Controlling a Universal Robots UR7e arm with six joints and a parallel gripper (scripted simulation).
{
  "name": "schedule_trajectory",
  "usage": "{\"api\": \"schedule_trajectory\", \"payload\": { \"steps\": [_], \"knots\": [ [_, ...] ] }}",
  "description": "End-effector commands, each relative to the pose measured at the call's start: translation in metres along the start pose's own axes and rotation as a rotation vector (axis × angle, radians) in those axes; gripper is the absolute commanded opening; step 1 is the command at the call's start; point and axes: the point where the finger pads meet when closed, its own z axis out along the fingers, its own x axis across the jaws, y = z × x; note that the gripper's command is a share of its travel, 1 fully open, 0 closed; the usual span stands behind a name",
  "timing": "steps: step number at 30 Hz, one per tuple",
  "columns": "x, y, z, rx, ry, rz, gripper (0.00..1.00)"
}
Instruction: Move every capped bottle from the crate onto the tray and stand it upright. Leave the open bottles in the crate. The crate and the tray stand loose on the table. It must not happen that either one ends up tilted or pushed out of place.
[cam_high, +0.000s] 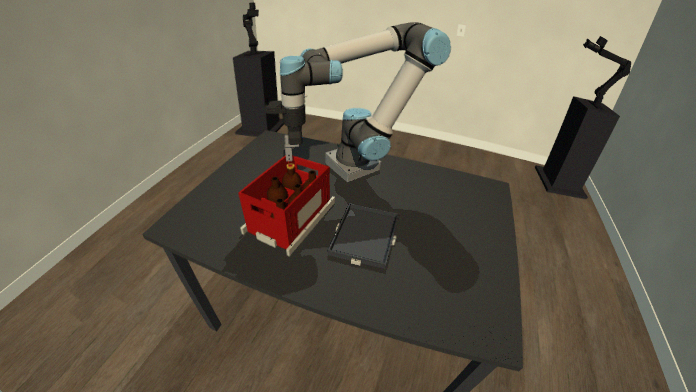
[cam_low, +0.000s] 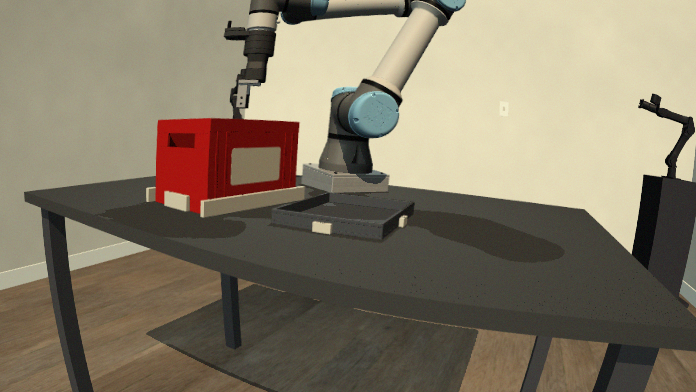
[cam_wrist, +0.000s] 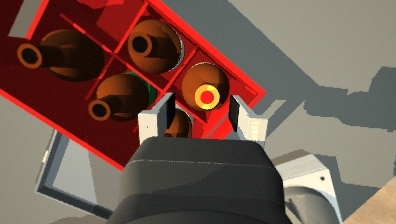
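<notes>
A red crate (cam_high: 285, 202) stands on the table and holds several brown bottles. In the wrist view one bottle (cam_wrist: 206, 95) in a corner cell carries a yellow and red cap. Three others (cam_wrist: 31, 54) (cam_wrist: 142, 45) (cam_wrist: 101, 109) have open dark mouths. One more bottle (cam_wrist: 177, 125) is partly hidden behind my fingers. My gripper (cam_wrist: 202, 105) (cam_low: 239, 102) is open and empty, just above the crate's rim, with the capped bottle between and below the fingertips. The dark tray (cam_high: 363, 236) lies empty to the right of the crate.
The arm's base (cam_high: 352, 167) stands behind the crate and the tray. Beige blocks and strips (cam_low: 252, 199) lie against the crate's foot. Small beige blocks (cam_low: 322, 227) sit at the tray's edges.
</notes>
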Motion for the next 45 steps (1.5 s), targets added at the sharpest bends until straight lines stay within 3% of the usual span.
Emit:
{"api": "schedule_trajectory", "payload": {
  "steps": [1, 14, 34, 45],
  "knots": [
    [0.000, 0.000, 0.000, 0.000, -0.002, -0.011, 1.00],
    [0.004, 0.001, 0.001, -0.008, -0.011, -0.149, 1.00],
    [0.004, 0.000, 0.001, -0.004, -0.008, -0.136, 1.00],
    [0.002, 0.001, 0.021, -0.007, -0.011, -0.146, 1.00]
  ]
}}
